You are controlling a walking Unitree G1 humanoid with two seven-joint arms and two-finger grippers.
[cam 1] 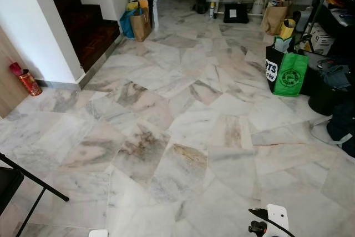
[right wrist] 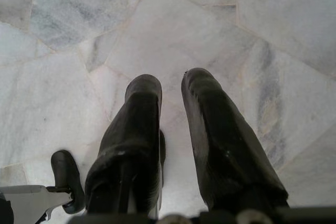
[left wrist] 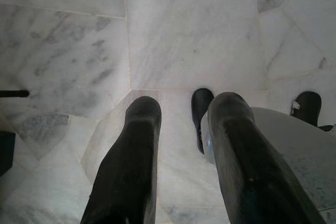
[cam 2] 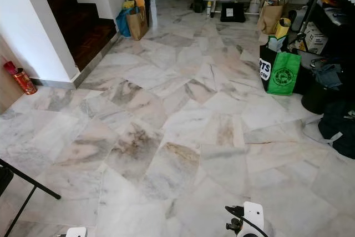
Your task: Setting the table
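Marble floor (cam 1: 183, 137) ahead of me: irregular white/grey slabs with brown staining near the middle. Standing on it:
- far left by the white wall: red canister (cam 1: 26, 80)
- at the foot of the dark stairs: brown paper bag (cam 1: 140, 25), touching a blue bag (cam 1: 127, 21) on its left
- right side: green tote (cam 1: 290, 74), with a black printed bag (cam 1: 272, 66) just beside it
- right edge: dark bags and clothes (cam 1: 339, 106) piled together
- far back: another brown paper bag (cam 1: 274, 19), black box (cam 1: 236, 13)
- near left: black chair legs (cam 1: 39, 184)
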